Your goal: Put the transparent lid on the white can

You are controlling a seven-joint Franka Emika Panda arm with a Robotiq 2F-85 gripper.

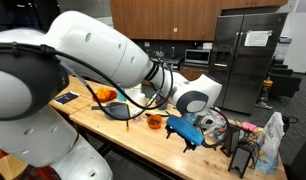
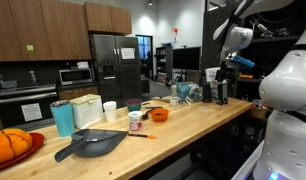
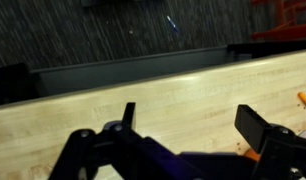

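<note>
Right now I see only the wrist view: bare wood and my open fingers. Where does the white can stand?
Observer: The white can stands upright on the wooden counter, well apart from the gripper.
Operator: Is something between the can and me?
Observer: Yes, an orange bowl sits on the counter between them.
Operator: And in front of the can?
Observer: A dark pan lies there, nearer the counter's front edge. I cannot make out the transparent lid in any view.
</note>
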